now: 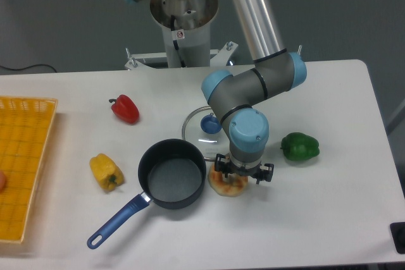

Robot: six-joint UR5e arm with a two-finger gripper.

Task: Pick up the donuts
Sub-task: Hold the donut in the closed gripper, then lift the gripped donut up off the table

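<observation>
Just below the middle of the frame, the end effector (239, 176) hangs straight down over the donuts (228, 184), a tan-orange ring with pale glaze patches lying flat on the white counter (329, 207). Its dark body covers the upper part of the ring, and the fingertips are visible at either side below that body, spread wide apart and not pinching the ring. The donuts lies just right of a dark saucepan (172, 181), nearly touching the pan's rim; the pan's blue handle (117, 221) runs toward the lower left of the frame.

Above the donuts, partly behind the arm (253, 86), a round glass lid (196, 129) with a blue knob lies flat on the counter. A green bell pepper (300, 147) sits to the right of the end effector, apart from it. A yellow bell pepper (105, 172) lies left of the saucepan, and a red bell pepper (126, 109) lies further up and left. A yellow mesh basket (24, 162) fills the left edge of the frame.
</observation>
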